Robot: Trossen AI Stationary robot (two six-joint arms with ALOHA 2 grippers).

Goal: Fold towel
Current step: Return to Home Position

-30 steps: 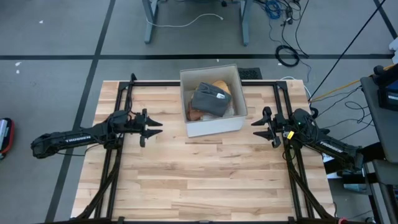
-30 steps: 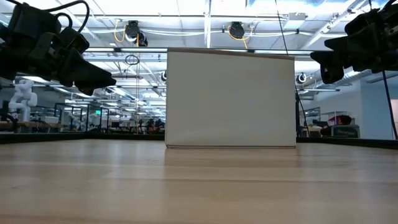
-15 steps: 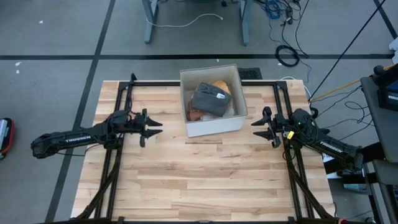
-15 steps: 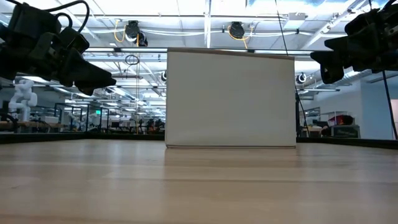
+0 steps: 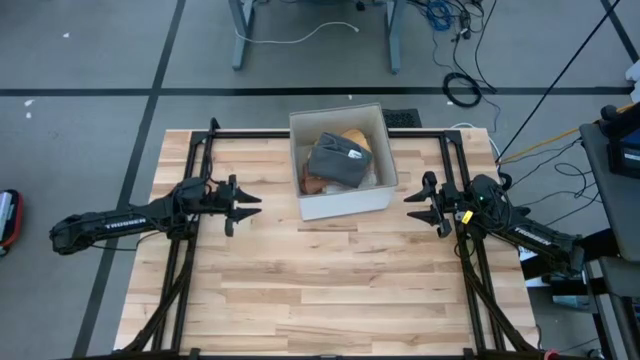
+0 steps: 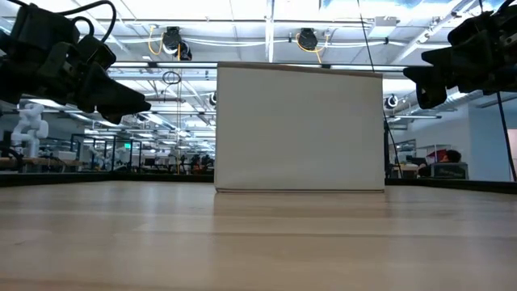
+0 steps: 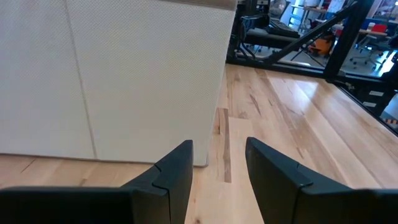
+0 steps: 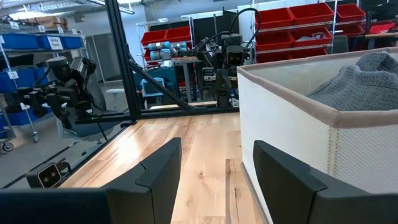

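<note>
While the left fingers (image 7: 176, 167) and right fingers (image 8: 160, 165) hang parted and empty on either side of the bin (image 5: 345, 205) on the bench (image 5: 300, 290), the gray towel (image 5: 338, 162) lies inside it atop an orange towel (image 5: 356, 138). It looks soft, light and limp, probably best pinched at a folded edge.

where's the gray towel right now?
In the high view, the gray towel lies inside the white laundry bin at the far middle of the table, on top of the orange towel.
</note>
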